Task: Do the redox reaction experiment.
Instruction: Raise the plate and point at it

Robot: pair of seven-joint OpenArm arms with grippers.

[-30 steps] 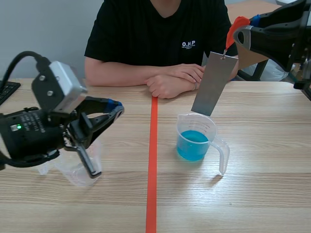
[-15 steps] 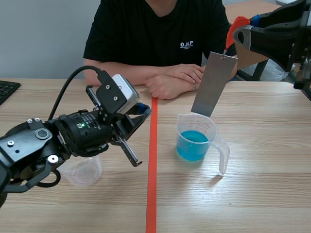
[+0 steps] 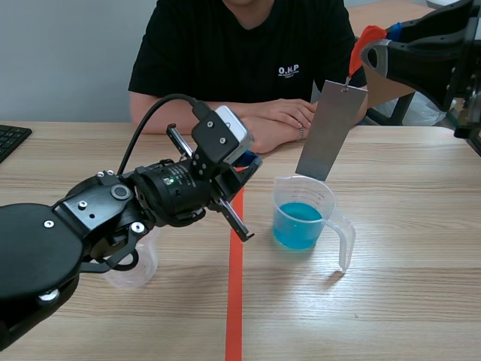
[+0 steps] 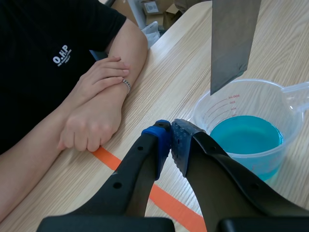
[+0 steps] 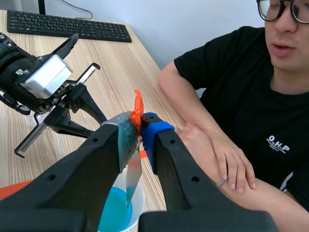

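Hanging above the blue-liquid cup [image 3: 280, 189], metal strip [image 3: 331, 129] was clamped by its orange tag [image 3: 365, 39] in right pincer [image 5: 140, 122]; left pincer [image 4: 170, 141] closed empty beside cup.

The table [image 3: 391, 301] is made of light wood. An orange tape line [image 3: 235, 293] runs down its middle, from the far edge to the near edge. A clear jug [image 3: 304, 214] stands just to the right of the line, about halfway across the table. It has blue liquid in it, and its handle points toward the near right corner. A small clear cup [image 3: 134, 263] stands on the left side, closer to the near edge, partly hidden. A black keyboard [image 3: 11, 139] pokes in at the left edge. A person's folded hands [image 3: 270, 124] rest at the far edge, by the end of the line.
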